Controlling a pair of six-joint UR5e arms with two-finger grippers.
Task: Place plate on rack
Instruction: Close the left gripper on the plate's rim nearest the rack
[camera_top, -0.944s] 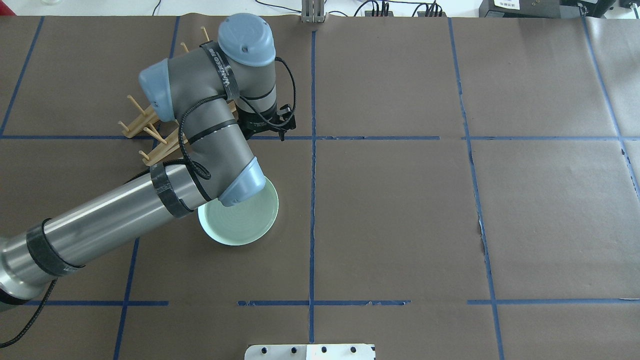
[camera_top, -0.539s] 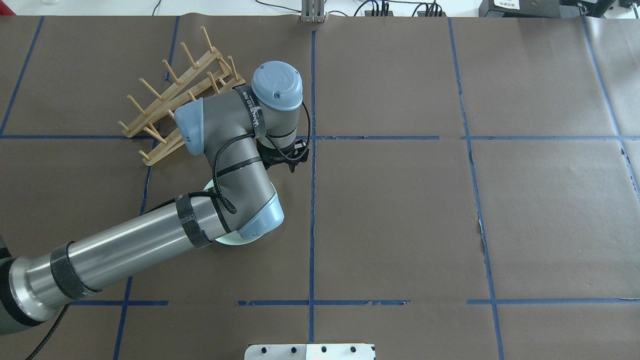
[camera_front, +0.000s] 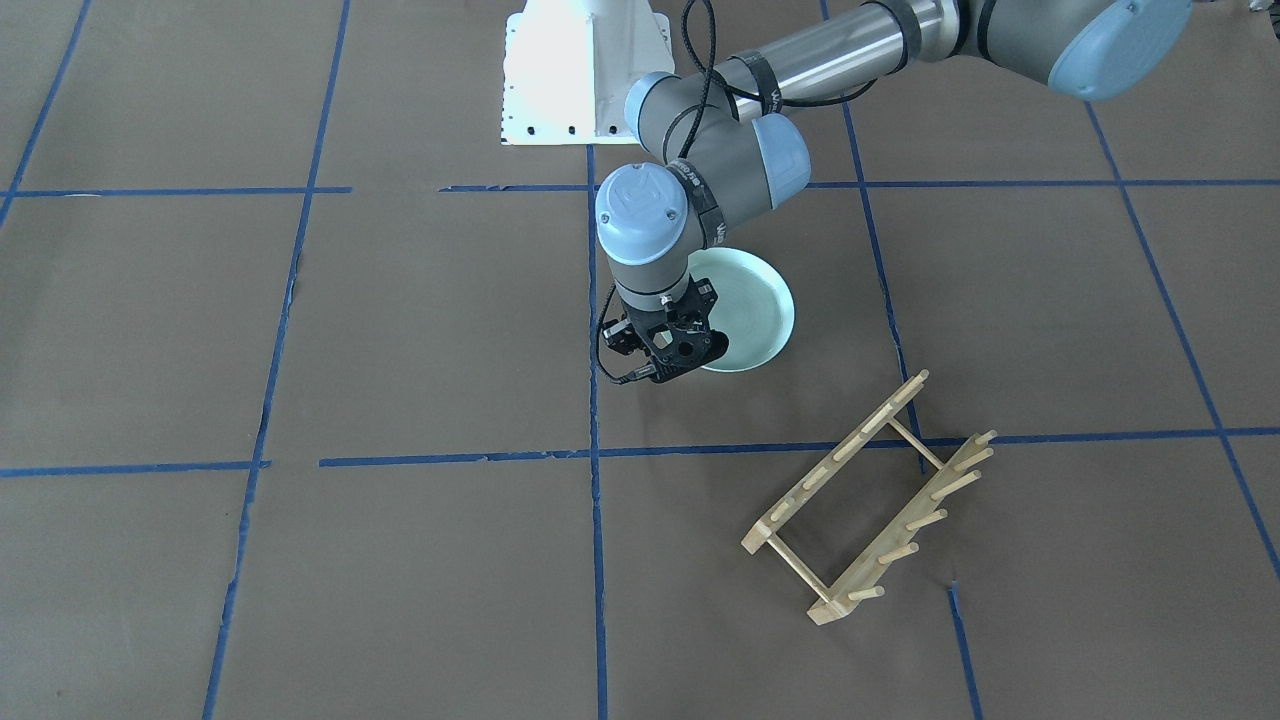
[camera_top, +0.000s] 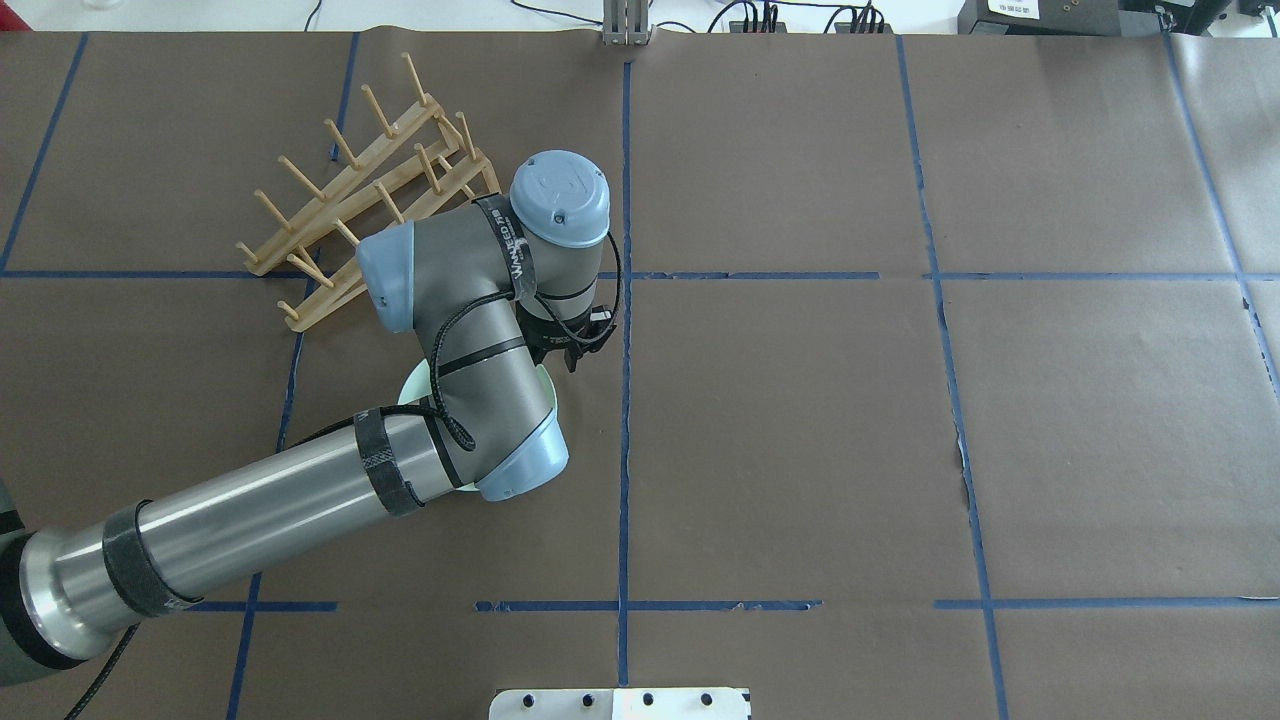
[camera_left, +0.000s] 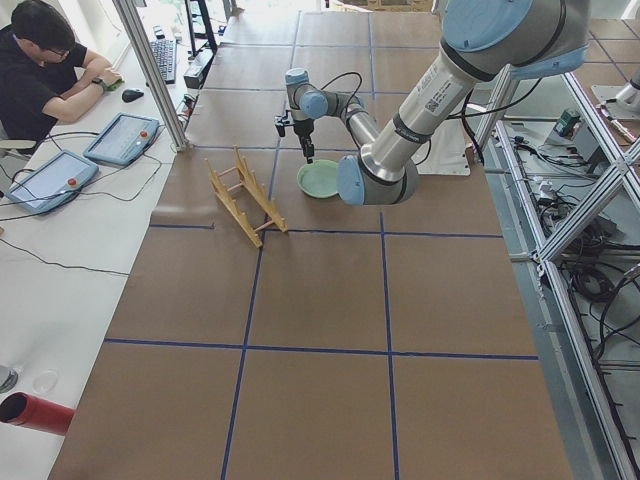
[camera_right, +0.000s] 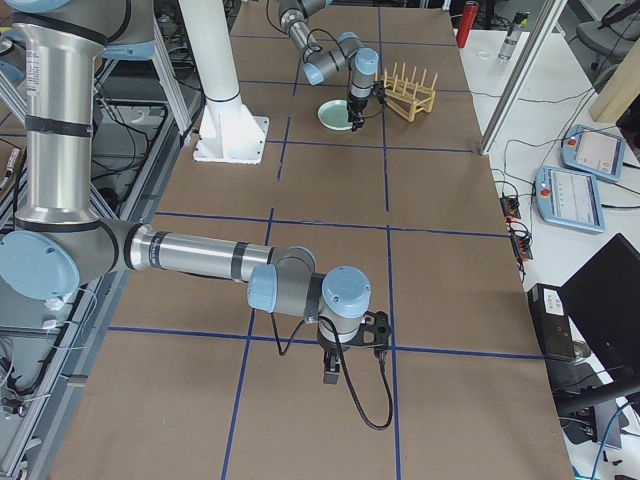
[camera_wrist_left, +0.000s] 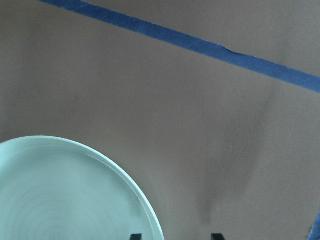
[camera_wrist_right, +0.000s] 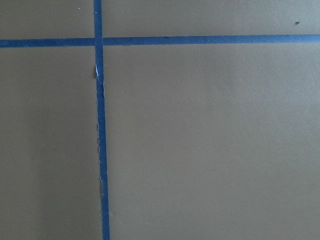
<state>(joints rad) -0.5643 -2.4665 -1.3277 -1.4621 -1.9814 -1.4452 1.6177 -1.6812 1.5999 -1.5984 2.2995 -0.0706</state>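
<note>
The front-facing view shows the plate (camera_front: 752, 305) flat on the counter (camera_front: 400, 350), apart from the rack (camera_front: 868, 500), though the arm hides most of it overhead, the left wrist view shows the left gripper (camera_front: 672, 360) spread over the plate's rim, and the right gripper is empty above the table, but I cannot tell whether it is open or closed.

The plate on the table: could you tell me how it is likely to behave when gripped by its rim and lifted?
The plate looks rigid and smooth, so probably stiff but slippery. Its low rim offers little to pinch, so it may tilt when lifted.
</note>
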